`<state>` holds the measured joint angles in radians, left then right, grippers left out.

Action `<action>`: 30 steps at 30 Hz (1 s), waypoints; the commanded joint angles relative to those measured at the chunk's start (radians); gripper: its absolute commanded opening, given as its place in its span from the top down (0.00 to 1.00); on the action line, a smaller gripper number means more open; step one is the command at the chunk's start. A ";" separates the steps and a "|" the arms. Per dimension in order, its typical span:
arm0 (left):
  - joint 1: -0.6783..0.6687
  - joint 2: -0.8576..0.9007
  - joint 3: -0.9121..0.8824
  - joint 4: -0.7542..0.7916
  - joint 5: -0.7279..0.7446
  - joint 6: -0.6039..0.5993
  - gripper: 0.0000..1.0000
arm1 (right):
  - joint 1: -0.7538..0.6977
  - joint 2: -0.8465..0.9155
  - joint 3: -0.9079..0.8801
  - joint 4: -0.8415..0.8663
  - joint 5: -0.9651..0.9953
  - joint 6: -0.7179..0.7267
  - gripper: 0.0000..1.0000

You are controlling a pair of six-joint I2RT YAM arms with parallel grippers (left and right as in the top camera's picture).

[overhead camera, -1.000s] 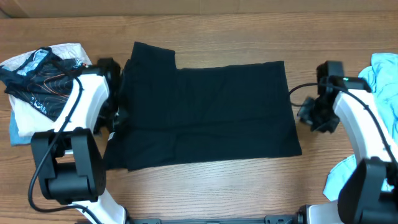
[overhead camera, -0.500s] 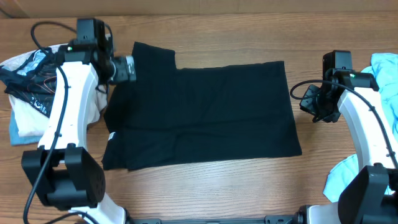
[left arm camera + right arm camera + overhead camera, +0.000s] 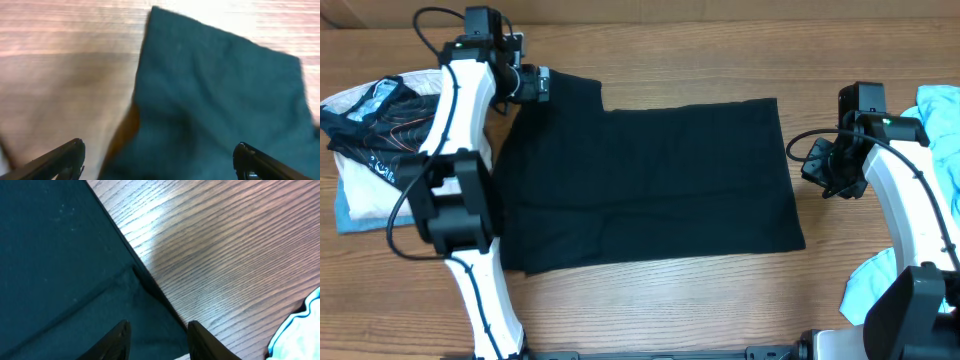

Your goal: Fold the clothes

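Observation:
The clothes, a plain black T-shirt [image 3: 650,180], lie spread flat across the middle of the table. One sleeve sticks out at the far left corner. My left gripper [image 3: 540,85] hovers at that sleeve, and in the left wrist view the gripper [image 3: 160,156] is open wide over the dark cloth [image 3: 215,90] with nothing between its fingers. My right gripper [image 3: 810,170] sits just off the shirt's right edge. Seen from the right wrist, the gripper [image 3: 159,332] stands narrowly open above the shirt's edge [image 3: 50,255], gripping nothing.
A pile at the left holds a black garment with orange lines [image 3: 380,130] on white and pale blue cloth. Light blue garments lie at the right edge [image 3: 942,125] and the near right corner [image 3: 868,285]. Bare wood [image 3: 240,245] runs beside the shirt's right edge.
My left arm swung from the shirt's near-left side up to the far-left sleeve, and its jaws opened wide. The right gripper shifted slightly and opened a little.

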<state>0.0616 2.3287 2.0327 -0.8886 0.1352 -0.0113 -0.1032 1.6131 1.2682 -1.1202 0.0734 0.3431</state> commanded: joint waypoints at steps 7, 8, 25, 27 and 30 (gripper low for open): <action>0.002 0.084 0.045 0.086 0.060 0.029 0.21 | -0.003 -0.014 0.016 0.000 -0.008 -0.002 0.60; 0.001 0.090 0.045 0.080 0.068 0.027 0.28 | -0.003 -0.014 0.016 0.000 -0.008 -0.002 0.60; 0.002 0.095 0.053 -0.005 0.028 -0.047 0.96 | -0.003 -0.014 0.016 0.035 -0.009 -0.029 0.65; 0.002 0.092 0.069 -0.031 0.026 -0.050 0.96 | -0.003 -0.014 0.016 0.051 -0.009 -0.056 0.67; 0.002 0.079 0.111 -0.073 0.014 -0.087 0.96 | -0.003 -0.014 0.018 0.082 -0.023 -0.135 0.69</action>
<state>0.0608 2.4203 2.0827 -0.9474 0.1688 -0.0509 -0.1032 1.6131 1.2682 -1.0557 0.0662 0.2901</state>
